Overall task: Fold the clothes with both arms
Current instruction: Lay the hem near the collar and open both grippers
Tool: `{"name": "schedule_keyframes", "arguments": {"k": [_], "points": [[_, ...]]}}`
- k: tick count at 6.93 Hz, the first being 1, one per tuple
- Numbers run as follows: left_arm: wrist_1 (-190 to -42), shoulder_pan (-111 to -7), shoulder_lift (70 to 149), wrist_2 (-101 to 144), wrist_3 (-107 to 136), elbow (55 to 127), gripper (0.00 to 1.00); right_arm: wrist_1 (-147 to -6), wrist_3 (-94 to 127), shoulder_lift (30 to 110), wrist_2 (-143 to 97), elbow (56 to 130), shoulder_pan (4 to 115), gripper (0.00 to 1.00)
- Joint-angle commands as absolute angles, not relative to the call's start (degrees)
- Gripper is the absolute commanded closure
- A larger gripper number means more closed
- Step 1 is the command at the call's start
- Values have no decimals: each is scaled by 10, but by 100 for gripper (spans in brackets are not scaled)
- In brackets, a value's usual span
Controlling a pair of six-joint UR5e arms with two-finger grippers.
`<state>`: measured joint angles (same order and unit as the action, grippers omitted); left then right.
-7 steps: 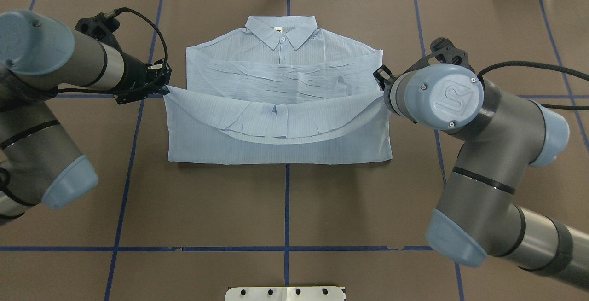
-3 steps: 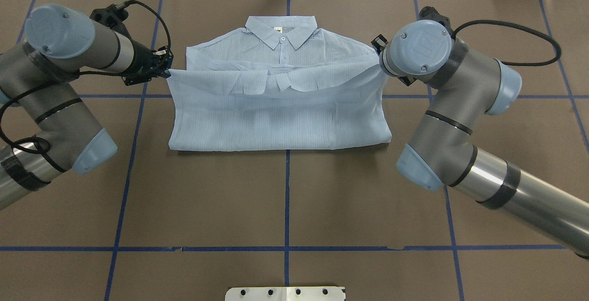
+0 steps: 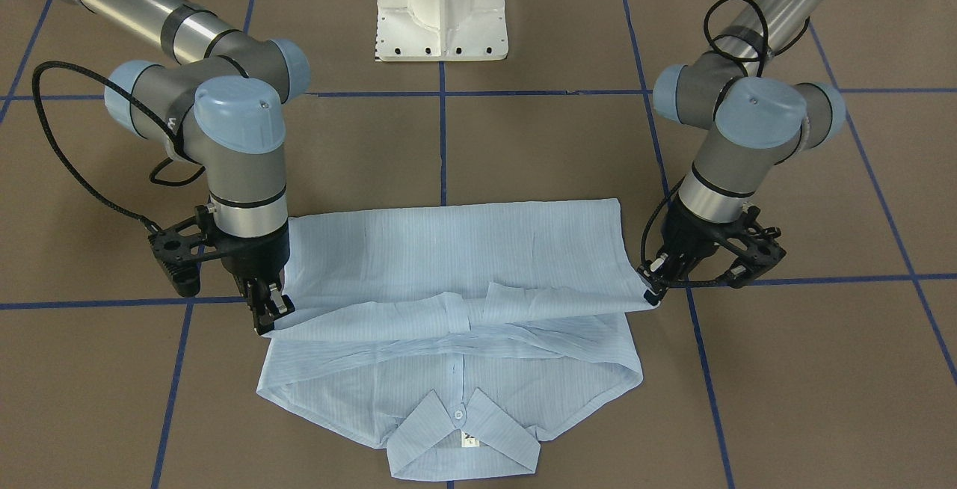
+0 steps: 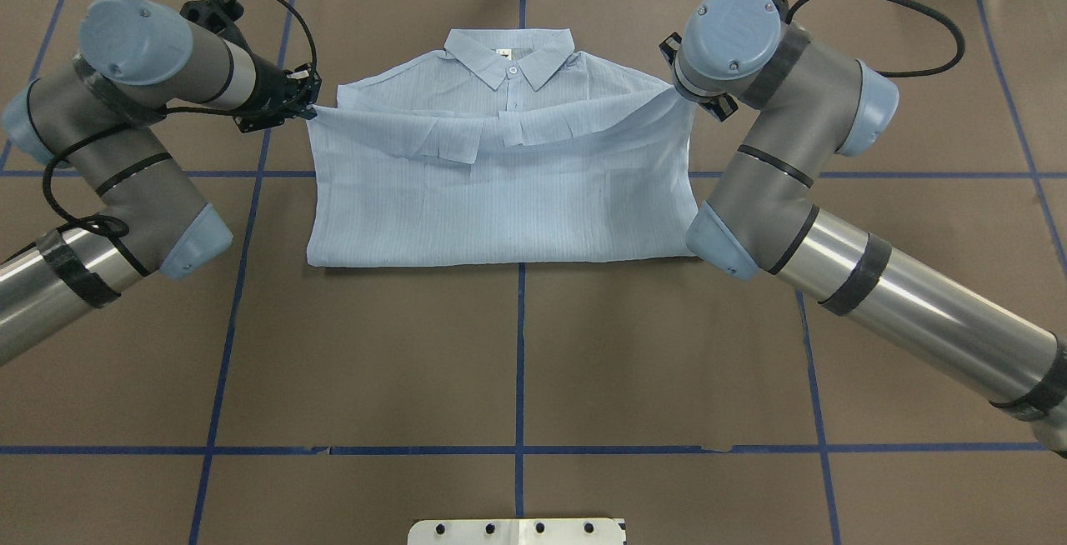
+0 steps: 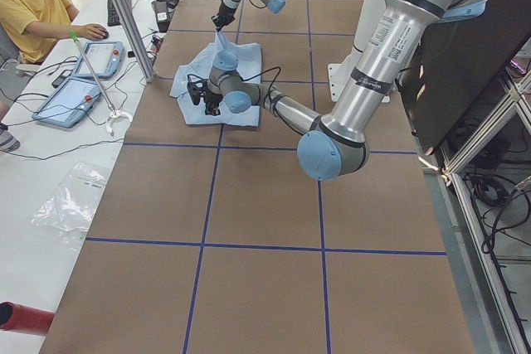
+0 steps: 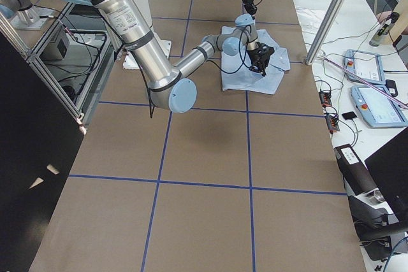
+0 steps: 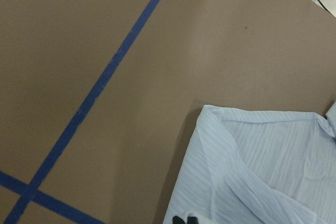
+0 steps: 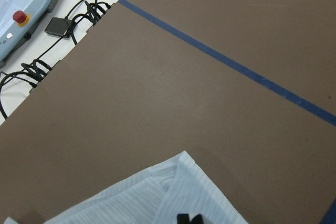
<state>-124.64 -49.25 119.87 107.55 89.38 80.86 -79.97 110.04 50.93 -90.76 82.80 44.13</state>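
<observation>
- Shirt (image 4: 500,195): light blue, fine stripes, lies on far half of tabletop (image 4: 517,362). Collar (image 4: 509,57) points away from robot, top button done up, label showing inside neck.
- Lower part is doubled up over chest. Fold line lies flat on robot's side; hem edge is raised near shoulders, just short of collar.
- L tool (image 3: 653,293): fingers together, clamped on hem corner on its own side. Its wrist cam shows two black tips at bottom edge w/ cloth around them.
- R tool (image 3: 268,315): also pinched shut on opposite hem corner; in overhead view it's mostly hidden under its own wrist.
- Hem btwn the two tools dips slightly at mid, w/ small flaps of cloth turned over near centre.
- Tabletop cover: matte brown sheet, marked into big squares w/ blue tape (image 4: 225,295).
- White pedestal (image 3: 441,7) stands at robot's edge, on centre line.
- Room, far side: white side surface (image 5: 33,172) runs along brown sheet, carrying two grey-blue pendants (image 5: 101,60), loose cables (image 8: 31,69) and a clear plastic bag (image 5: 70,205).
- A person (image 5: 29,6) in a yellow top sits at that side, one hand resting on the white surface.
- Slanted aluminium post (image 5: 124,14) rises beside the pendants.
- Robot's side: black panel (image 6: 32,138) and metal framing below tabletop edge.
</observation>
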Motion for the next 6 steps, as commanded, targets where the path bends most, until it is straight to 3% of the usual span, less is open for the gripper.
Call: {"name": "schedule_keyframes", "arguments": {"k": [1,6], "points": [[-1271,-498,1236,1060,894,746,100,-780,1070,491,-909,787,453,100],[-1284,-497,1282,1038,894,674,100,-765,1052,491,-907,753,457,100]]}}
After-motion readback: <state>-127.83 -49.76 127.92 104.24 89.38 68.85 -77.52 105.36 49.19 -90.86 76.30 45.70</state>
